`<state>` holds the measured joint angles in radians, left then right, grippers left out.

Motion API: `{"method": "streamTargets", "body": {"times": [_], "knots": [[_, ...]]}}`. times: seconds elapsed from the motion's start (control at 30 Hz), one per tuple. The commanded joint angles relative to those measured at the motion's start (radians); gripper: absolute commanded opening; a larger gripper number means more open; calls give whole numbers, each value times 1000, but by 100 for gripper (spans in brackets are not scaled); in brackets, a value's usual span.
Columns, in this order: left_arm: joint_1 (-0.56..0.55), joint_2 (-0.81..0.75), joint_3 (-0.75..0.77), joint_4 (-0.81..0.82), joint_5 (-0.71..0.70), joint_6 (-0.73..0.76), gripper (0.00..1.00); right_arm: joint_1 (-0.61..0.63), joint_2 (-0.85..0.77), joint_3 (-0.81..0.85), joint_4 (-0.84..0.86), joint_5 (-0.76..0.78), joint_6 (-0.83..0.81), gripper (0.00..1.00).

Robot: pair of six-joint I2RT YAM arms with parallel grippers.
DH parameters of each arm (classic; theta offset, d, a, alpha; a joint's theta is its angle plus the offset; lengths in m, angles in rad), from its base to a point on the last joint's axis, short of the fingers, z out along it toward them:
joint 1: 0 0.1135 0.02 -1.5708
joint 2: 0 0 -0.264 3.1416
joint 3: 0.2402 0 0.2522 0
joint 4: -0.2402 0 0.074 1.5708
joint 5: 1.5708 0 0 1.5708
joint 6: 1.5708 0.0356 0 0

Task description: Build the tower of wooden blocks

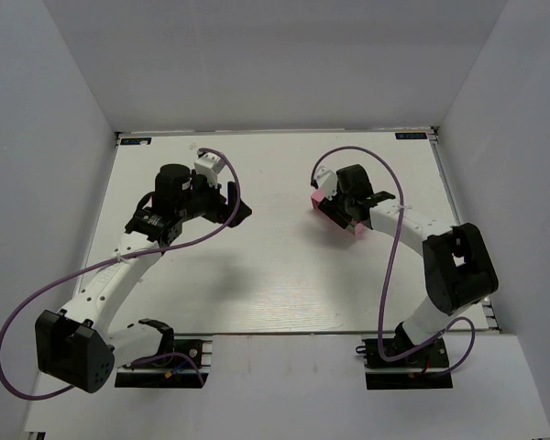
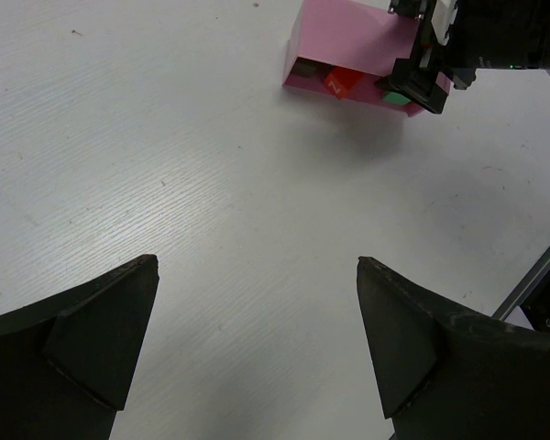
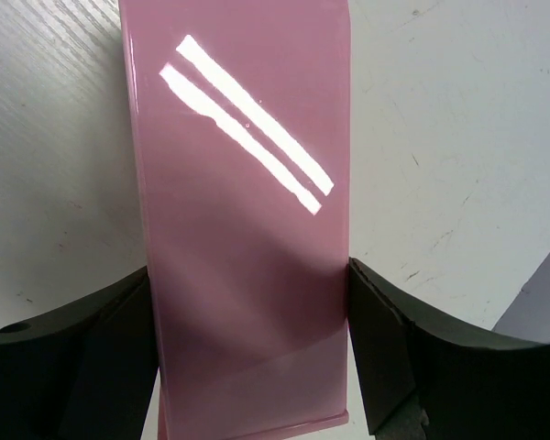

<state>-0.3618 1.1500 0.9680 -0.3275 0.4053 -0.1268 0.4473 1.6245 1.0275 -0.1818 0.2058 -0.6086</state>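
Currently the right claw [image 1: 342, 213] is clenched on the pink tray [image 1: 323, 203], toward the far right of the white worktop [image 1: 257, 284]. In the right wrist view, the tray's glossy flat face fills the gap and a black finger [image 3: 101, 357] presses against each long side.

The left wrist view shows the tray with its flat face turned upward and the wooden blocks [image 2: 348, 84] showing beneath its near edge. Three can be told apart, lying side by side. A dark block [image 2: 304, 67] is at the left, a red block [image 2: 339, 79] is in the middle, and a green block [image 2: 396, 95] is at the right, just beside the right claw's fingers. Any other blocks are hidden by the tray. Whether the tray rests on the worktop or is held just off it cannot be told.

The left claw [image 1: 236, 209] is released. Its two dark fingers [image 2: 101, 339] are spread wide with nothing between them. It is over bare worktop left of centre, facing the tray and well apart from it. A purple cable [image 1: 37, 302] loops from each arm.
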Motion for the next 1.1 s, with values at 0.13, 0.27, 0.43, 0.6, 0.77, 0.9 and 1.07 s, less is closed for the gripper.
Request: {"method": "streamTargets", "body": {"times": [0.13, 0.27, 0.43, 0.6, 0.77, 0.9, 1.07], "knots": [[6, -21, -6, 22, 17, 9, 100, -1, 23, 55, -41, -86, 41, 0], [6, -21, -6, 22, 17, 9, 100, -4, 63, 72, -68, -117, 55, 0], [6, -21, -6, 22, 17, 9, 100, -18, 84, 91, -96, -158, 58, 23], [6, -21, -6, 22, 17, 9, 100, -41, 97, 127, -146, -242, 59, 54], [6, -21, -6, 22, 17, 9, 100, -58, 121, 166, -180, -298, 44, 69], [6, -21, -6, 22, 17, 9, 100, -65, 126, 175, -197, -322, 32, 76], [6, -21, -6, 22, 17, 9, 100, -70, 135, 177, -211, -333, 24, 78]]}}
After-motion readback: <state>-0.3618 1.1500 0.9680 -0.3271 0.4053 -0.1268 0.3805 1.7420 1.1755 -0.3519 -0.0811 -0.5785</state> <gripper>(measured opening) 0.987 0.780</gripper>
